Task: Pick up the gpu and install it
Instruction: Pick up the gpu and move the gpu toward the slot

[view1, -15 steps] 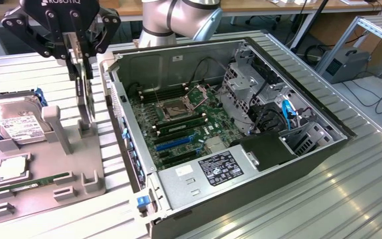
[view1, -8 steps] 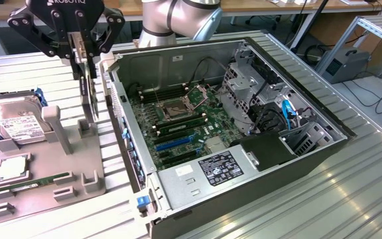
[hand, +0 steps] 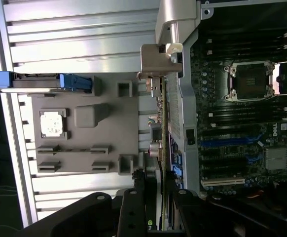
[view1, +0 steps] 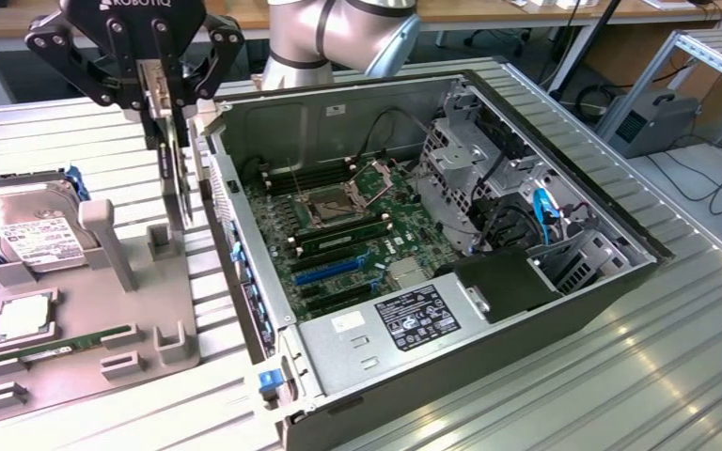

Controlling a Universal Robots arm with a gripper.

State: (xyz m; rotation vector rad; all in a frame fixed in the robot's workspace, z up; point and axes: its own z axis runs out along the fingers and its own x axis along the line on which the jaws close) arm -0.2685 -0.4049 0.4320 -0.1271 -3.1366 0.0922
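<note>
On the exterior view's left, a hard drive (view1: 29, 240) leans in a grey holder (view1: 79, 371). A processor chip (view1: 23, 319) and a green memory stick (view1: 67, 346) lie in front of it. Next, the gripper (view1: 164, 117) has its fingers clenched on the top edge of the gpu (view1: 176, 178). The card hangs upright and edge-on over the holder's right side, just beside the computer case (view1: 525, 357) but outside it. I cannot tell whether its lower edge touches the holder. Further right the case lies open, showing its motherboard (view1: 336, 235), the bare CPU socket (view1: 334, 199) and the power supply (view1: 399, 324).
</note>
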